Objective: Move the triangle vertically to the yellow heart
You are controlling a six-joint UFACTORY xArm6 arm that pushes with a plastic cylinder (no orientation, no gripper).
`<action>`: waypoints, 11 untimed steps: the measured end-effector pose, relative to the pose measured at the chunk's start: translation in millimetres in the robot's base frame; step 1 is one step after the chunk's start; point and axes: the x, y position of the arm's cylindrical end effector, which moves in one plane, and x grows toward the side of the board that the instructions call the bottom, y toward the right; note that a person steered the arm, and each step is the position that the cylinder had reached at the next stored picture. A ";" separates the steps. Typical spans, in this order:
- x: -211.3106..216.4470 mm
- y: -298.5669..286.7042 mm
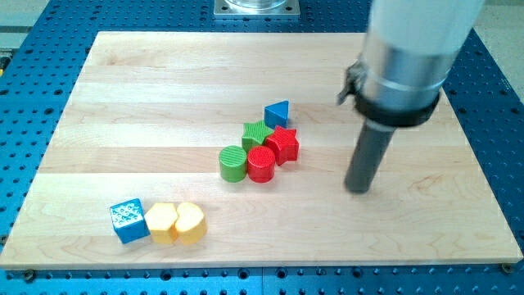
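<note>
The blue triangle [277, 113] lies near the board's middle, at the top of a tight cluster. The yellow heart [191, 223] lies near the view's bottom left, touching a yellow block [161, 223] on its left. My tip [358, 188] rests on the board at the view's right, well to the right of the cluster and below the triangle's level. It touches no block.
Below the triangle sit a green block [256, 133], a red star-like block [283, 144], a green cylinder [232, 163] and a red cylinder [261, 164]. A blue cube [129, 220] lies left of the yellow block. The wooden board [164, 82] lies on a blue perforated table.
</note>
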 end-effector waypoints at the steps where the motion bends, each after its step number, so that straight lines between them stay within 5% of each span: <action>1: -65.6 -7.6; 2: -119.1 -42.7; 4: -133.6 -116.7; 6: -154.4 -43.6; 9: -70.5 -215.3; 11: -61.3 -245.3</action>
